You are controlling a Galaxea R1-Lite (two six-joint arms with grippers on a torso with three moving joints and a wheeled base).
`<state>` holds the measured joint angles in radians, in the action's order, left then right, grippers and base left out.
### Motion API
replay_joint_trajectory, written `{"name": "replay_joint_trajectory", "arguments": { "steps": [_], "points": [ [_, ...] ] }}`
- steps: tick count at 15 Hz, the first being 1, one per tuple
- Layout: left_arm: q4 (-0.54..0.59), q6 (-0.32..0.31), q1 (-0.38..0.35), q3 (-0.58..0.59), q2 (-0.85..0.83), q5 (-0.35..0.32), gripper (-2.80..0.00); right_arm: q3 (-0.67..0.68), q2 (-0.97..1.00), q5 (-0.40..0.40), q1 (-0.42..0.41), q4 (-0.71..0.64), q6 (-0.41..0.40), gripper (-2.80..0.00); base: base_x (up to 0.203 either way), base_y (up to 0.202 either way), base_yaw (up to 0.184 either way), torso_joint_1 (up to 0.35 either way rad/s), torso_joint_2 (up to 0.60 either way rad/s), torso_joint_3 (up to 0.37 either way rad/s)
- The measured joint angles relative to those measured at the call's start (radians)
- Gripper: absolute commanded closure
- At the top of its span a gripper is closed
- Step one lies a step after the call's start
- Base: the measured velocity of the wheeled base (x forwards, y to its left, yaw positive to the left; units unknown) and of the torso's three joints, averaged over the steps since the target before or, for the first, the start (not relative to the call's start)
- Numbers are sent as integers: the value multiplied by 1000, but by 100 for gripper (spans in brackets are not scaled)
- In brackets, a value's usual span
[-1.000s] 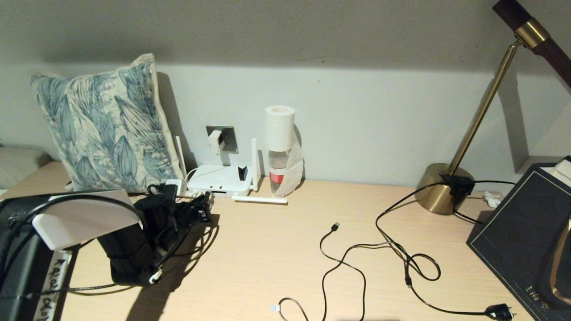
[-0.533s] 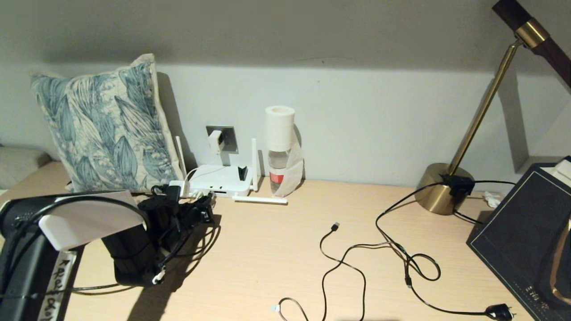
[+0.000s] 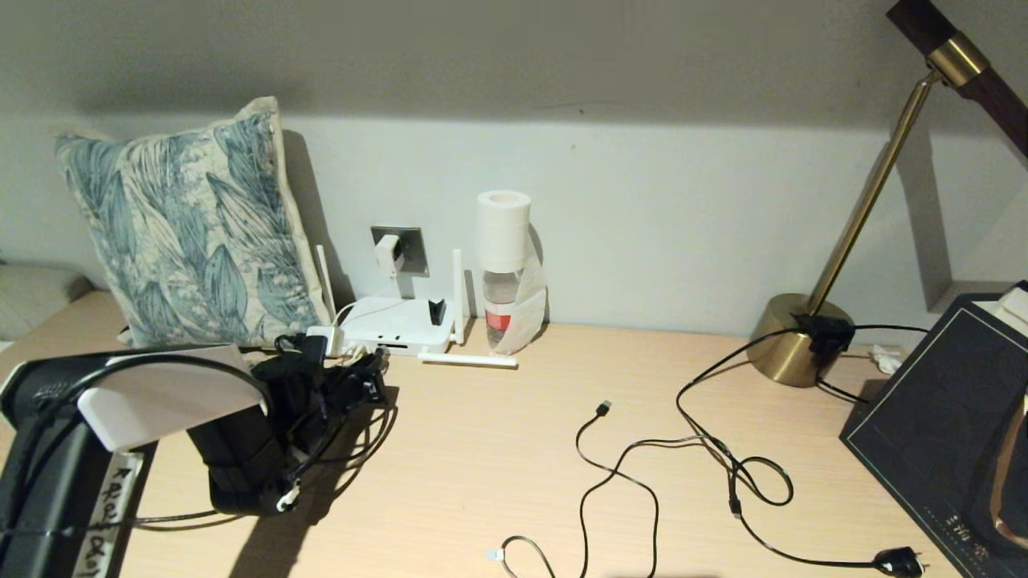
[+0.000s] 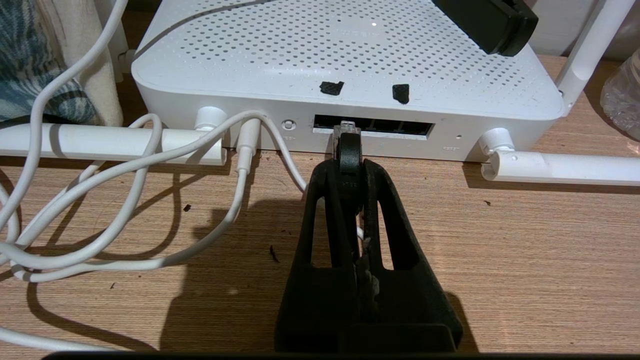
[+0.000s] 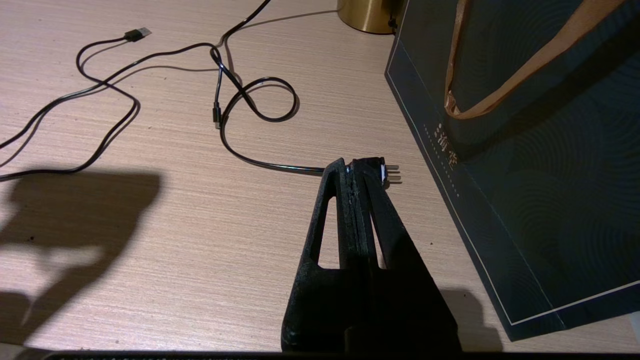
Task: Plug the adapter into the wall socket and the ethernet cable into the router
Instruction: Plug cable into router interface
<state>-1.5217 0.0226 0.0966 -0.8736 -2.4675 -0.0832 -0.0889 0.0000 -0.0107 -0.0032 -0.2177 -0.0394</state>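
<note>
Slightly farther toward the flat white rectangular router [image 4: 345, 65], the left gripper [image 4: 347, 150] is being advanced, clenched on the black ethernet cable's clear clip connector [image 4: 345, 131], which is being aligned lengthwise with the dark port row straight ahead. White cords [image 4: 150, 165] are crowding its left; open desk [image 4: 525, 240] is lying right. The right gripper [image 5: 359, 167] is being kept closed, empty.

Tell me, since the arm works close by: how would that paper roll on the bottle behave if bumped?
Probably tippy: the paper roll sits high on a narrow bottle. Looks light, so it would likely topple and roll.
</note>
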Motion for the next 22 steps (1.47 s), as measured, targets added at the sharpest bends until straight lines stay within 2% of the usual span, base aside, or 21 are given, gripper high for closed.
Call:
{"name": "replay_joint_trajectory", "arguments": {
  "steps": [22],
  "points": [
    [2,0,-10,-24,-7,0,0,0,0,0,0,0,0,0,0,0,0,0,0,0]
  ]
}}
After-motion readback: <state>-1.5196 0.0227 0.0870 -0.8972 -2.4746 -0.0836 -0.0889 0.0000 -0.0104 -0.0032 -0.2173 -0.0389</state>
